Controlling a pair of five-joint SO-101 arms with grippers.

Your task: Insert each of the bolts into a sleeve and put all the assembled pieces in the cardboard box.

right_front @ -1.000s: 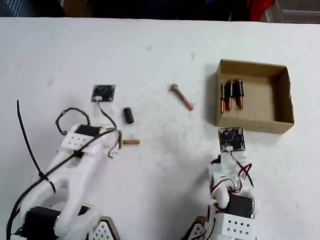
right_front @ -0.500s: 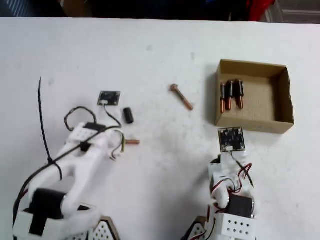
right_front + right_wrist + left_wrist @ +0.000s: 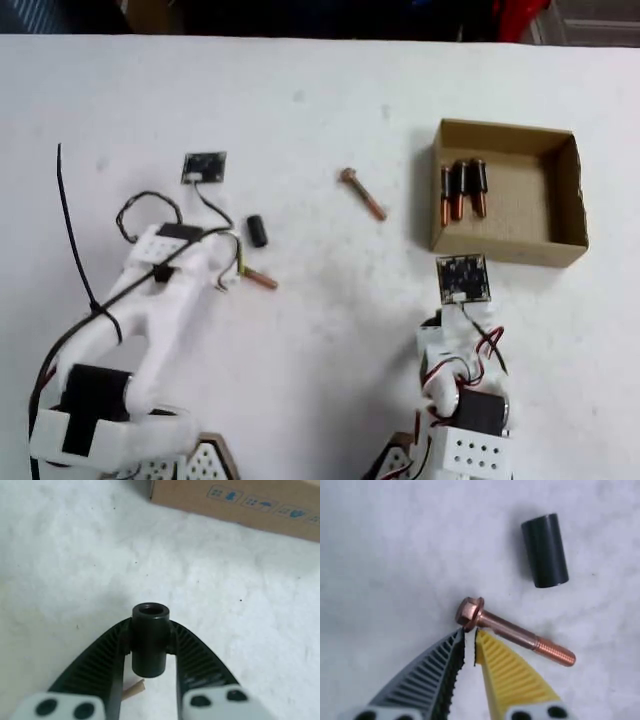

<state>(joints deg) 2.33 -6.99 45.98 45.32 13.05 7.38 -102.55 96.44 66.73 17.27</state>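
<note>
**Right gripper loaded, three pieces boxed**

The left gripper (image 3: 469, 634) is almost closed just beside the head of a copper bolt (image 3: 512, 632), and the bolt's shank sticks out to one side. A loose black sleeve (image 3: 545, 550) lies near it on the white table (image 3: 300, 90). The right gripper (image 3: 150, 627) is clamped on a second sleeve (image 3: 150, 645), near the cardboard box (image 3: 500, 245). Three assembled pieces (image 3: 461, 190) lie side by side at the box's left end. A spare bolt (image 3: 362, 194) lies between the loose black sleeve and the box.
</note>
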